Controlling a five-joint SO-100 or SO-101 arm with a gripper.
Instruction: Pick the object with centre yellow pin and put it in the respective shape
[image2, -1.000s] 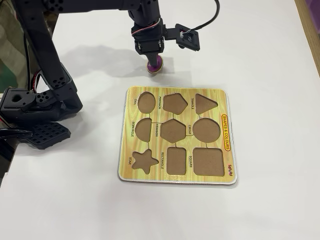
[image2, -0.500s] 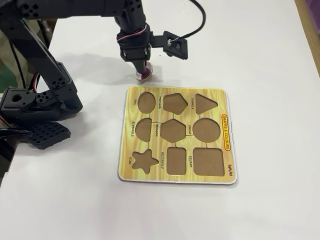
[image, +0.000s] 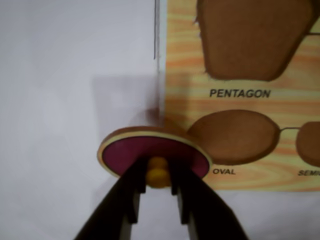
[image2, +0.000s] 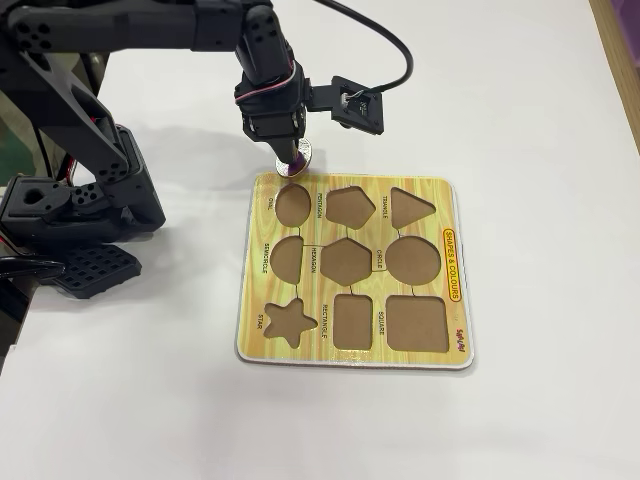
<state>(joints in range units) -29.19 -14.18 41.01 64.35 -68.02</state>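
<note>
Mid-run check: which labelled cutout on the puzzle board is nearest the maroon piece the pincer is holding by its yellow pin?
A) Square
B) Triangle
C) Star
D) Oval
D: in the wrist view the pincer grips the yellow pin of the maroon piece, which sits at the puzzle board edge beside the oval cutout.

Hobby or lab bench, plain white table (image2: 540, 110), desktop robot arm (image2: 110, 60), wooden shape-sorting board (image2: 455, 270)
</note>
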